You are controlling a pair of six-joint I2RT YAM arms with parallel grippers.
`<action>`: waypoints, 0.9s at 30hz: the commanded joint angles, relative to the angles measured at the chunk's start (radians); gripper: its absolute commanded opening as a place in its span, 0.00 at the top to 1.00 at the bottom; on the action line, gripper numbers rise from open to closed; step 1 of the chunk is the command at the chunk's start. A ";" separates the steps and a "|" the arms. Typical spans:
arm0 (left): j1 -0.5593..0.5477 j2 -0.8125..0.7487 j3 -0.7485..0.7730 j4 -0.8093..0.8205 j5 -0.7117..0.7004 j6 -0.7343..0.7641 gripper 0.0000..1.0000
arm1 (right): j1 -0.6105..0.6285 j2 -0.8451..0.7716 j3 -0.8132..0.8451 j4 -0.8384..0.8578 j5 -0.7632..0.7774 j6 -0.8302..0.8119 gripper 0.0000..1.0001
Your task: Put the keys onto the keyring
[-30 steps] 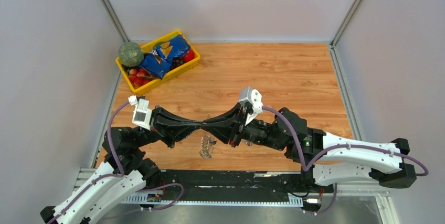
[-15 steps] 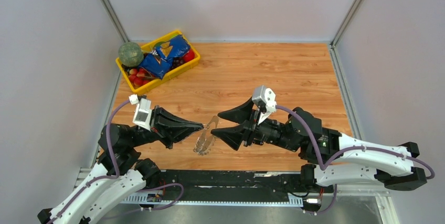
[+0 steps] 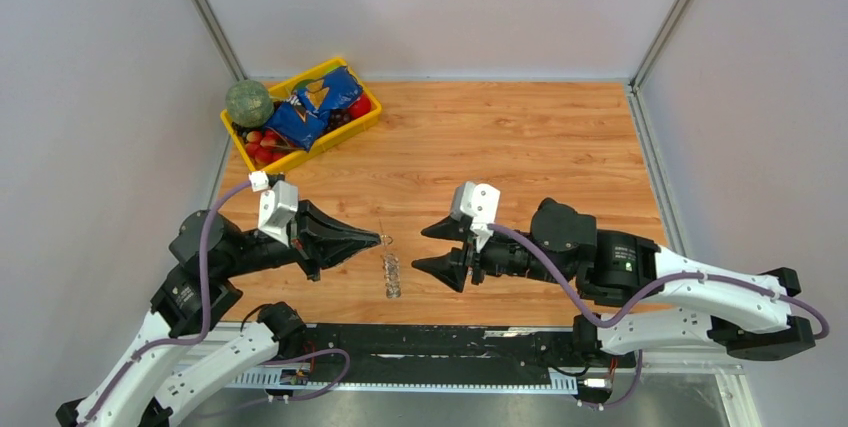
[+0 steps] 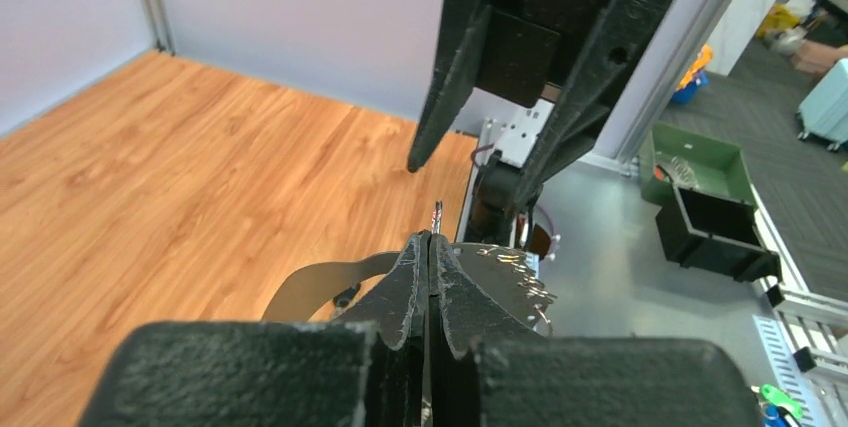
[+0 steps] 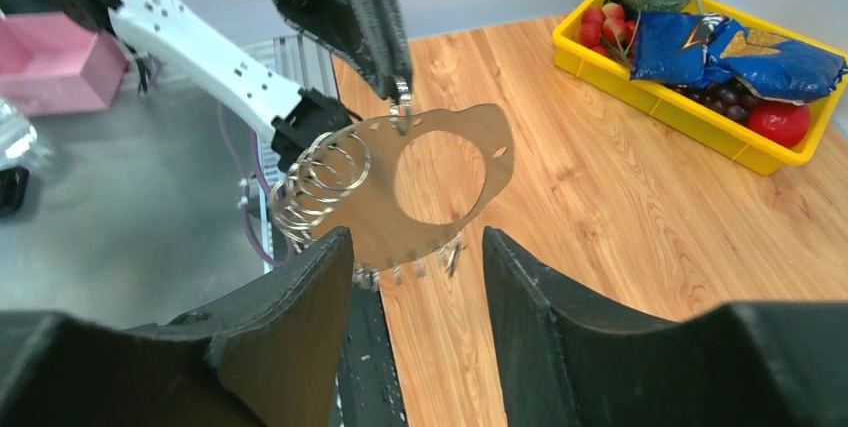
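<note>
Two pincers face each other over the near edge of the bench [image 3: 520, 147], and the keyring [image 5: 478, 152] hangs in the air between them. The left pincer [image 4: 430, 247] is closed and nips only the top rim of the keyring. The thin plate dangles below its tips, with wire coils [image 5: 320, 182] on one side and small keys [image 5: 447, 259] strung along the lower edge. The right pincer [image 3: 419, 247] is open and holds nothing. In its own wrist view its fingers stand one to each side of the keyring's lower part, near it but apart from it. No loose key shows on the bench in these views.

The step in hand looks like a fresh hold by the right pincer. It should close on the flat plate beside the hole, not on the coils or the keys, which would likely slip or splay under the pads. It should come in slowly and square to the plate, because the piece hangs from one small pinch and will probably swing or twist at a touch. The left pincer should not let go until the right has a firm hold. If it releases early, the keyring would drop close to the bench edge.
</note>
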 commanded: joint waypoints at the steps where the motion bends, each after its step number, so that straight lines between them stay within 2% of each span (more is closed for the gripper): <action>1: -0.001 0.051 0.074 -0.175 -0.027 0.104 1.00 | 0.005 0.051 0.059 -0.098 -0.065 -0.109 0.47; 13: 0.000 0.162 0.153 -0.417 -0.008 0.210 1.00 | 0.005 0.122 0.158 -0.196 -0.070 -0.291 0.55; 27: -0.001 0.174 0.165 -0.453 0.099 0.228 0.99 | 0.005 0.180 0.201 -0.246 -0.189 -0.366 0.64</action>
